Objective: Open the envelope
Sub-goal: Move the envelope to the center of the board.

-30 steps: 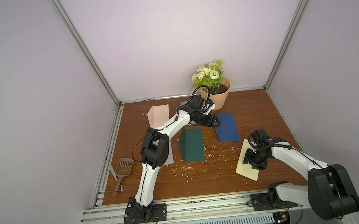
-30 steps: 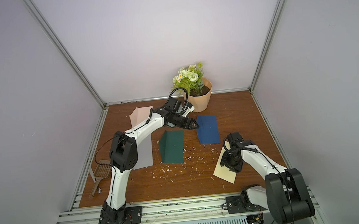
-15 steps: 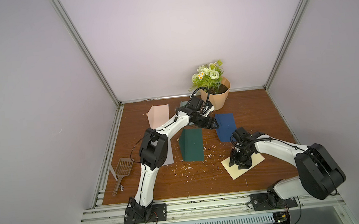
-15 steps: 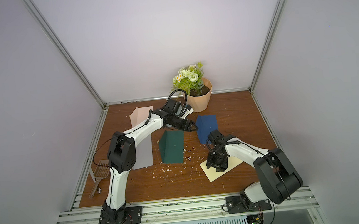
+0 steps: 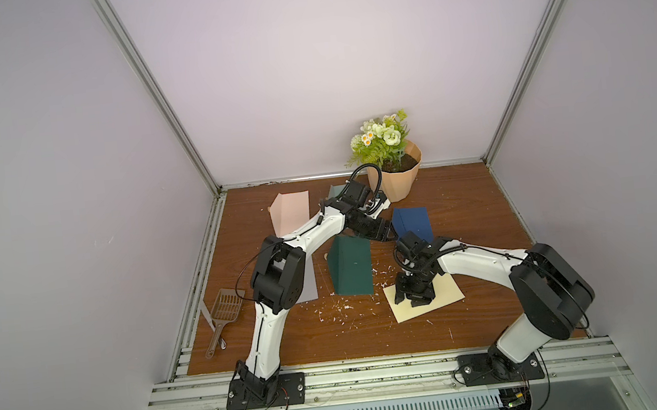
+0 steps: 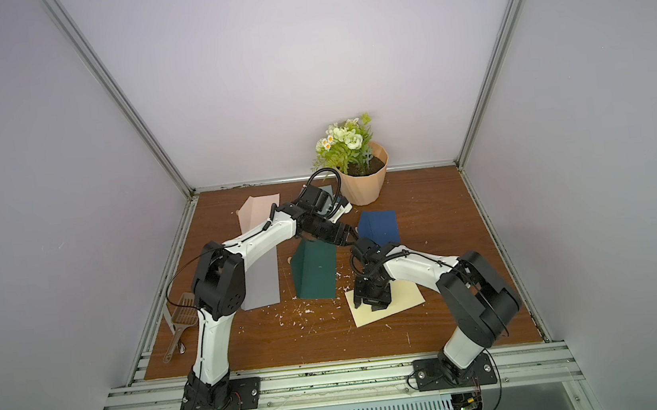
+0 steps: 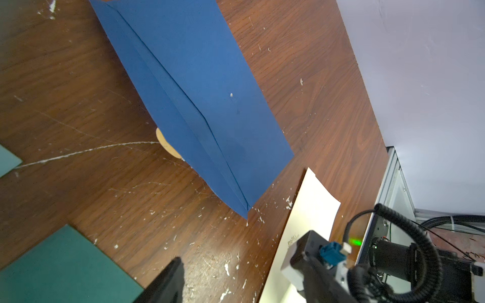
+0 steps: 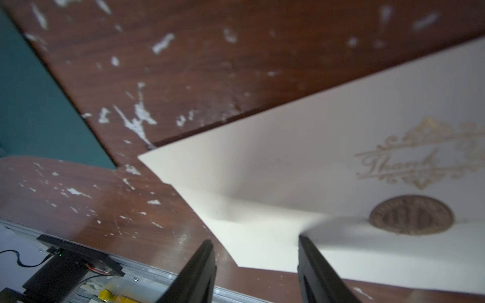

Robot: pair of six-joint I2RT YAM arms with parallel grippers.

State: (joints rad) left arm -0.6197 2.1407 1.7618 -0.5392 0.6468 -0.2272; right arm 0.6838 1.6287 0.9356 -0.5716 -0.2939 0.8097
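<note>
Envelope (image 5: 446, 291), cream, lies flat on the counter (image 5: 332, 338) near the front, right of the middle, in both top views. The right tool (image 5: 410, 301) stands on its left end. Further back, the left tool (image 5: 388, 235) hovers between a green envelope (image 5: 352, 270) and a blue envelope (image 5: 414, 222), both with flaps raised, as has a pink envelope (image 5: 290, 214). A flower pot (image 5: 397, 178) sits at the back and a scoop (image 5: 226, 312) at the left edge. Pale lilac walls and metal posts box the cell.

The left wrist view shows the blue envelope's folds and two dark fingers (image 7: 168, 280) with nothing between them, so that tool looks spread and empty.

In the right wrist view the tool is spread. One finger (image 8: 322, 275) is over the envelope's corner, the other is over bare wood, and they pinch nothing. A round seal (image 8: 411, 214) pins the flap down, so the opening itself looks not yet begun. The brown wood grain is scratched and strewn with white flecks.
</note>
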